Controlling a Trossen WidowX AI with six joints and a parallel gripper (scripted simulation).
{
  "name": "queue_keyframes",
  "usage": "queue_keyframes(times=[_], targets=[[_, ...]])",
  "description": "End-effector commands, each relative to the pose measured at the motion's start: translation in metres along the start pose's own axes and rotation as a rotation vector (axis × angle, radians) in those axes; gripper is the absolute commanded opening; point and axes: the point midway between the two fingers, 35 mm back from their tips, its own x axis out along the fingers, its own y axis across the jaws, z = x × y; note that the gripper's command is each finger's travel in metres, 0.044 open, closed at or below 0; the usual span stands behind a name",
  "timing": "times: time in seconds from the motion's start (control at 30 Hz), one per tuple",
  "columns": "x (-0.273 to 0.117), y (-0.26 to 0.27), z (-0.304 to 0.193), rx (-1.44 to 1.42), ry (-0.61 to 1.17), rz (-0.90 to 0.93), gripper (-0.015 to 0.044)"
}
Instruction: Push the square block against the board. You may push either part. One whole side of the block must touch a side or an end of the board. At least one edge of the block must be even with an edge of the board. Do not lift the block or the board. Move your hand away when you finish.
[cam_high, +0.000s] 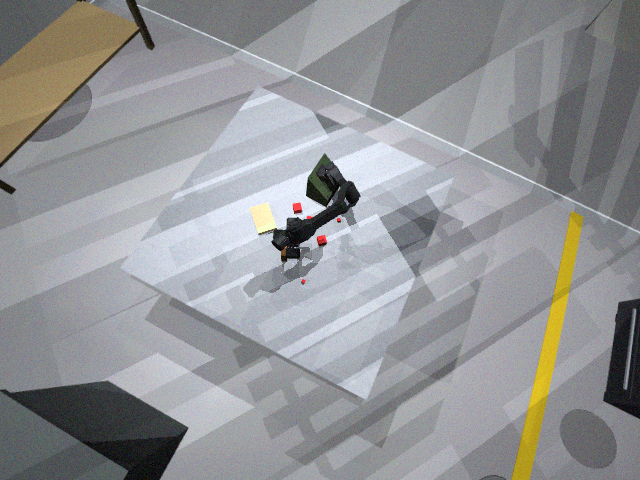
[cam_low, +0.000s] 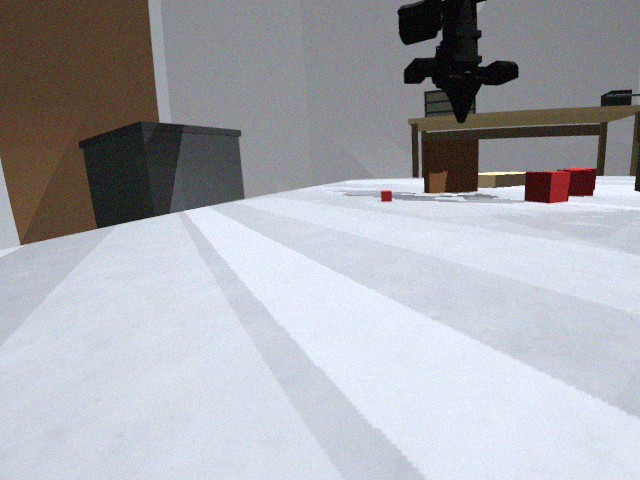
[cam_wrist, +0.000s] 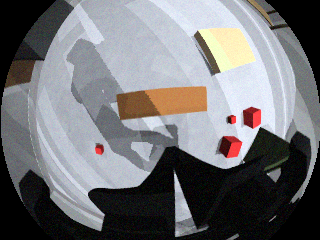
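An orange-brown block (cam_high: 283, 254) (cam_low: 451, 162) (cam_wrist: 162, 103) stands upright on the tabletop, showing a broad, roughly square face in the exterior view and a narrow top in the wrist view. A flat pale yellow board (cam_high: 263, 218) (cam_low: 504, 178) (cam_wrist: 232, 47) lies apart from it, with a clear gap and at a different angle in the wrist view. My gripper (cam_low: 461, 119) (cam_wrist: 171, 151) is shut and empty, pointing down, its tips well above the tabletop near the block. In the top view the arm hides part of the block.
Red cubes (cam_high: 297, 207) (cam_high: 322, 240) (cam_low: 546, 186) (cam_wrist: 252, 117) (cam_wrist: 230, 146) lie between the block and the dark green arm base (cam_high: 317, 188). Tiny red cubes (cam_high: 339, 220) lie about, one tiny cube (cam_high: 303, 281) (cam_low: 386, 195) (cam_wrist: 99, 149) on the block's other side.
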Motion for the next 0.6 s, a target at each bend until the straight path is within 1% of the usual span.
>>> queue_keyframes(times=[0.0,0.07,0.13,0.57], targets=[[0.007,0.001,-0.001,0.010,-0.001,-0.009,0.0000],[0.034,0.002,-0.001,0.009,0.000,-0.009,0.0000],[0.045,0.001,-0.001,0.009,0.000,-0.009,0.0000],[0.045,0.002,0.010,0.009,-0.001,-0.010,0.0000]])
